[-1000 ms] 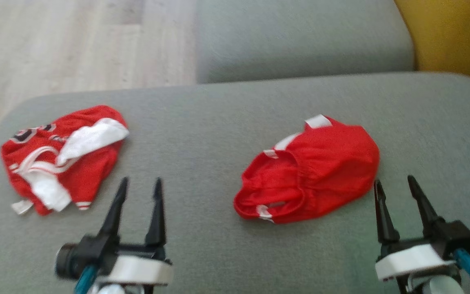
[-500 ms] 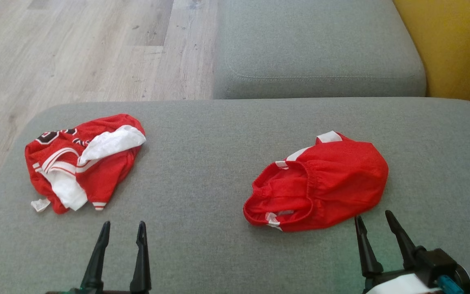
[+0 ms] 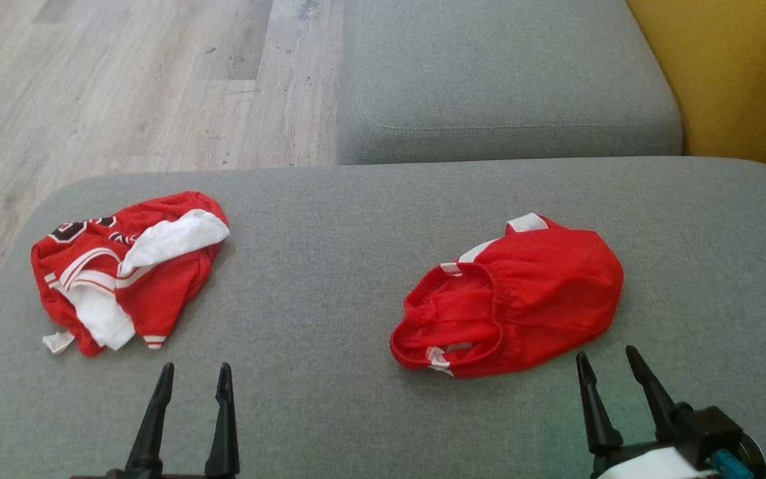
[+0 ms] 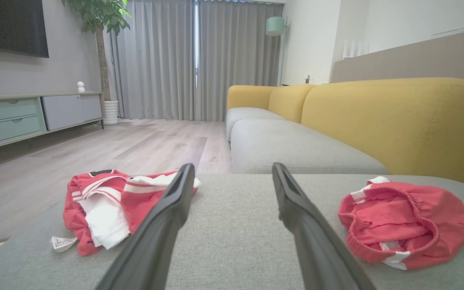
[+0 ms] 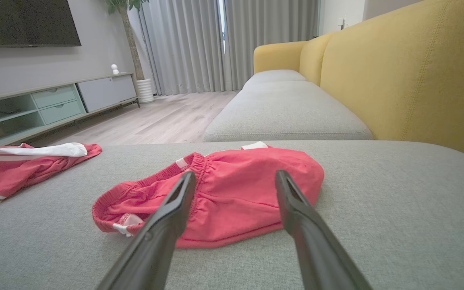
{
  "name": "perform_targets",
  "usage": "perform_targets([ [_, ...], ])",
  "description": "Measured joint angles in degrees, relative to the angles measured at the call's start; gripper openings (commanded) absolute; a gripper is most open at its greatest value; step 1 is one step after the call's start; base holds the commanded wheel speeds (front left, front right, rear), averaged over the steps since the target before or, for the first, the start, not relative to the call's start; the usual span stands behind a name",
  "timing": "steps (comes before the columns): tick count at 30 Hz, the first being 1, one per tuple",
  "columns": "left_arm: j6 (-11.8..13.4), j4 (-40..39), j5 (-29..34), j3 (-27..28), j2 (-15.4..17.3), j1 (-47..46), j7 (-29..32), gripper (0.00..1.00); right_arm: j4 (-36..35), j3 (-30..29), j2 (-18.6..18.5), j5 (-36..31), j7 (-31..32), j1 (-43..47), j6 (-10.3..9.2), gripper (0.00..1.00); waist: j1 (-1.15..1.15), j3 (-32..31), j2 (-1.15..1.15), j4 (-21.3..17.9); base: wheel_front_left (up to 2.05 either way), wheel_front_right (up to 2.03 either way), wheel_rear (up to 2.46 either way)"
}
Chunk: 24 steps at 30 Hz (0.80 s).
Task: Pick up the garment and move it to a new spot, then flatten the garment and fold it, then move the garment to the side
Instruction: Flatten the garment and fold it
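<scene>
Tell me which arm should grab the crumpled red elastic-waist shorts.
Right, likely: the right gripper hovers open just short of the red elastic-waist shorts; the left gripper sits nearer the red-and-white jersey.

Jersey print [image 3: 69, 229], perhaps numerals, half-hidden.

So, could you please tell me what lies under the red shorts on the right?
The red shorts lie crumpled on the grey sofa cushion. Whether anything sits beneath the fabric cannot be seen, as the cloth covers it.
</scene>
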Motion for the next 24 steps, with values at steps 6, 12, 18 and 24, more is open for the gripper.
perform_targets([
  [6,-0.5,0.3,0.2,0.2,-0.4,0.0,0.0,1.00,0.0,0.0,0.0,0.0,0.0,0.0,0.00,1.00,0.00,0.0,0.00,0.1,0.00,0.00,0.00],
  [12,-1.1,0.4,0.7,0.9,-0.5,0.0,0.0,1.00,0.0,0.0,0.0,0.0,0.0,0.0,0.00,1.00,0.00,0.1,0.00,0.3,0.00,0.00,0.00],
  [18,-1.3,0.5,1.6,1.1,-0.6,0.0,0.0,1.00,0.0,0.1,0.0,0.0,0.0,0.0,0.00,1.00,0.00,0.3,0.00,0.1,0.00,0.00,0.00],
  [24,-3.0,5.1,2.1,-0.6,-0.6,-0.4,0.0,1.00,-0.1,0.8,0.0,0.0,0.0,-0.4,0.00,1.00,0.00,1.4,0.00,-0.9,0.00,0.00,0.00],
])
